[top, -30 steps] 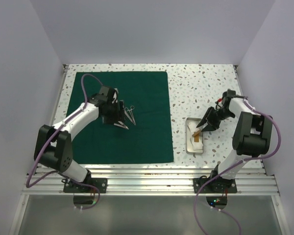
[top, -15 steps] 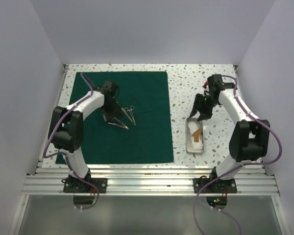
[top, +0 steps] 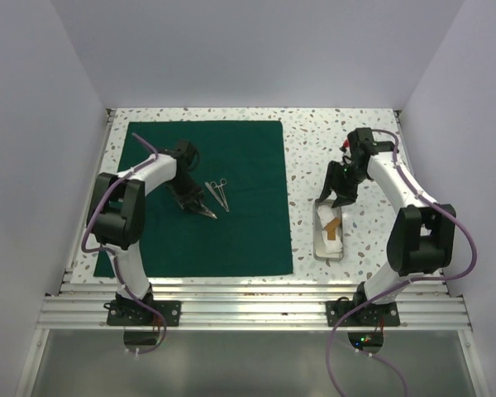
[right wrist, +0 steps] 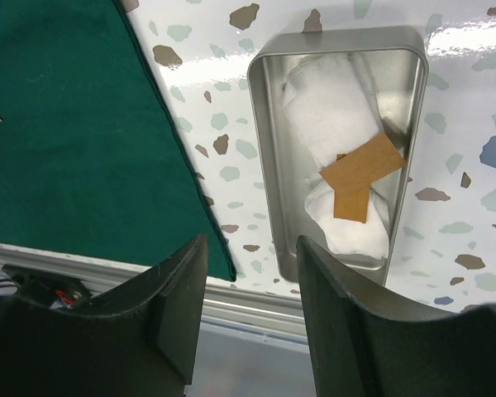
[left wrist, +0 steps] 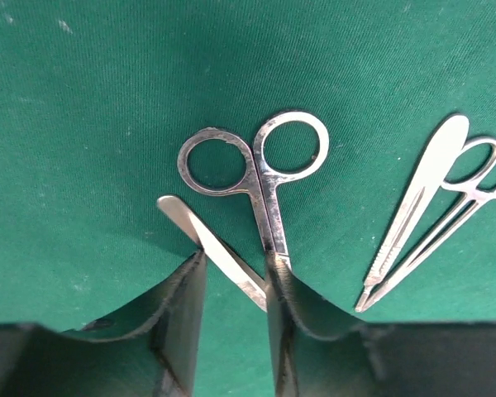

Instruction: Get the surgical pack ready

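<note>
The dark green drape (top: 231, 240) lies flat on the left half of the table. A pair of steel scissors (left wrist: 260, 186) rests on it, blades closed. My left gripper (left wrist: 236, 260) stands low over the scissors, jaws part-way in, one finger (left wrist: 186, 306) at a flat steel tool beside them and the other finger (left wrist: 283, 306) at the shank; green cloth shows between them. The silver instrument tray (top: 317, 240) sits right of the drape and holds a white gauze roll (right wrist: 335, 116) with tan tape strips (right wrist: 360, 169). My right gripper (right wrist: 252, 248) hangs open above the tray's far end, holding nothing.
A flat scalpel handle (left wrist: 422, 190) and slim forceps (left wrist: 459, 203) lie on the drape just right of the scissors. The drape's corner (right wrist: 223, 265) ends close to the tray. The metal rail at the table's near edge (top: 248, 289) runs in front of both bases.
My left gripper's jaws have narrowed around the flat tool beside the scissors as the arm swung in. My right gripper rose out of the tray, opened, and left the gauze with tape inside.
</note>
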